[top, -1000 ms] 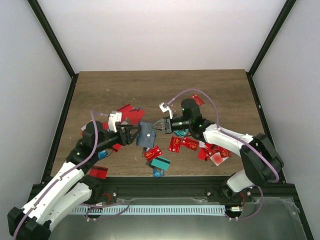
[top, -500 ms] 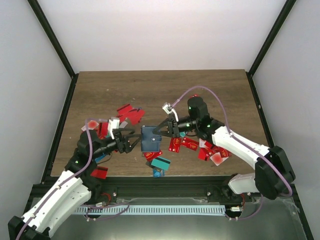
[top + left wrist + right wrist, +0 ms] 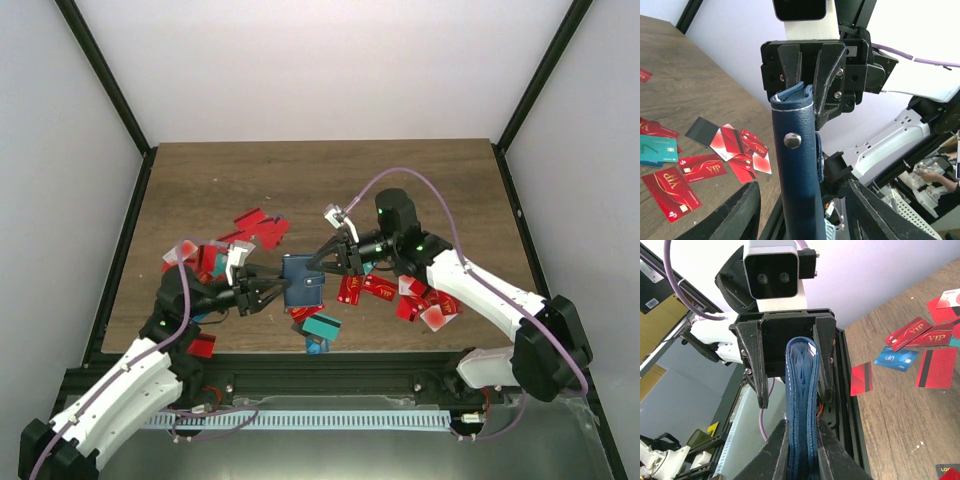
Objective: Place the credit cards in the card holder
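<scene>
Risk of twist or drop: card holder [image 3: 302, 281], held above the counter [image 3: 330, 180], is clamped edge-on by right hand [image 3: 322, 258] from 2 o'clock, while left hand [image 3: 270, 293] at 8 o'clock straddles it spread wide, not gripping; an off-centre closure could lever it loose.

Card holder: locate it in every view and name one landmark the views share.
Top external: card holder at mid-table, between left hand and right hand.
Left wrist: upright at centre, top edge pinched by the right hand.
Right wrist: edge-on at centre, rising between that camera's own fingers.
Shared landmark: the right hand, clamped on the holder in all three.
</scene>
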You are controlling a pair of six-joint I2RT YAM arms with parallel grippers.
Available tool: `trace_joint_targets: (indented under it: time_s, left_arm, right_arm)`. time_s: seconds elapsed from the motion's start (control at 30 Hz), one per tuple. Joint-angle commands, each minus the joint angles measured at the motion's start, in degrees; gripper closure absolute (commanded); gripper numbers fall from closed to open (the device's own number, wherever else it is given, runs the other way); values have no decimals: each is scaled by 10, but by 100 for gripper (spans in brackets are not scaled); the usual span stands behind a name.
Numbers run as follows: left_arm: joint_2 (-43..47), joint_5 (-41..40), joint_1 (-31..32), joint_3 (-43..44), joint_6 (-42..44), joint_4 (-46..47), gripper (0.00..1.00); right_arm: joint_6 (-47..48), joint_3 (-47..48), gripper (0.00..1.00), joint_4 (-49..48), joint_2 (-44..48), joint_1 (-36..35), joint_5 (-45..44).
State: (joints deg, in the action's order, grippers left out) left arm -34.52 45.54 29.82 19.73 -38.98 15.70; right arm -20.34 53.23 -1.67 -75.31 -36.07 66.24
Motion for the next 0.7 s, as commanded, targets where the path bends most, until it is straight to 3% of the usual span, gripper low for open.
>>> trace_joint_targets:
  time_s: [0.0, 0.1, 0.23, 0.27, 0.33, 0.4, 0.5, 0.67]
  left_arm:
    - [-24, 16, 13, -11, -18, 67, 53]
    - [-40, 10, 26, -10, -20, 79, 60]
    - [-54, -4, 36, -9, -22, 99, 93]
    - [-51, -24, 37, -8, -21, 94, 96]
    - [-44, -87, 37, -3, -15, 58, 96]
    - [-39, -154, 37, 2, -13, 22, 96]
    - [-49, -219, 37, 11, 12, -12, 96]
    - [-83, -249, 39, 26, 25, -17, 96]
  right_arm:
    - [7, 29, 99, 3, 12, 3, 19]
    - [7, 28, 99, 2, 14, 3, 19]
    - [16, 33, 97, 20, 15, 4, -14]
    - [24, 41, 87, 44, 18, 4, -55]
    - [22, 51, 42, 87, 35, 4, -193]
    - [15, 61, 26, 134, 47, 4, -315]
    - [-2, 67, 22, 178, 59, 3, -380]
    - [-50, 56, 23, 199, 72, -36, -431]
